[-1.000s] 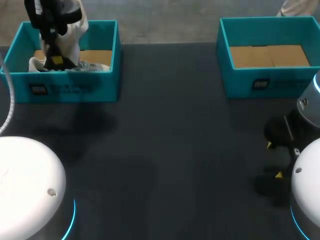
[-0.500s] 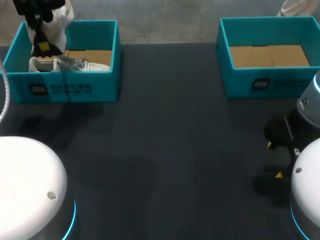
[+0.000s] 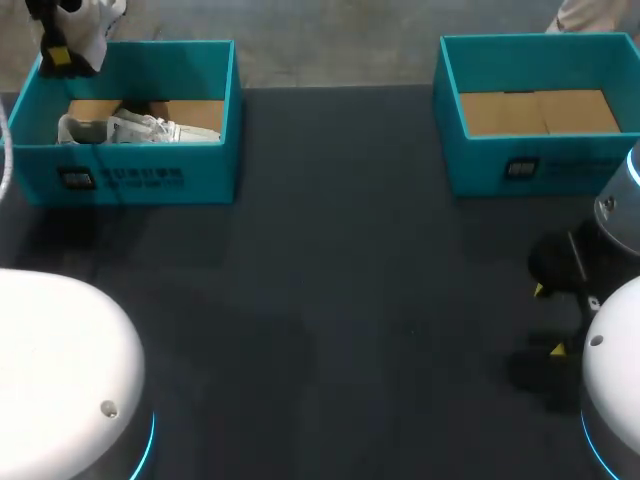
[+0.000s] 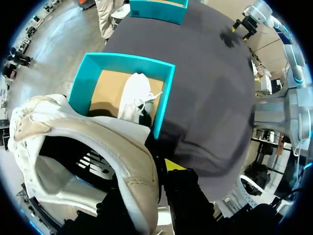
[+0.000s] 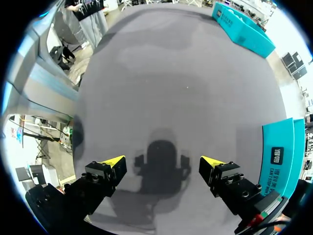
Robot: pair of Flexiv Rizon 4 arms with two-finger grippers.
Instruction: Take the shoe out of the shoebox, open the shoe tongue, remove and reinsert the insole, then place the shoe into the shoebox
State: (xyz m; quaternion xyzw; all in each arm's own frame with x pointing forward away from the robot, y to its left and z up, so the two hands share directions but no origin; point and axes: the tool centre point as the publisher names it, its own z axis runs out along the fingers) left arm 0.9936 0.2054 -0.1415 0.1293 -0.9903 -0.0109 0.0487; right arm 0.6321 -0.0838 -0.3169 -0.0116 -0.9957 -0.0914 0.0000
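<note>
The left fingers are clamping the collar of a white shoe, holding it above the back corner of the teal shoebox, where a 2nd shoe is lying. The right fingers are hanging wide open, holding nothing, over the tabletop. Step 1 is looking done; tongue, insole and return are remaining.

The jaws clamp a white shoe above the shoebox.

The held shoe looks like stitched leather, the shoebox matt cardboard, the table matt.
</note>
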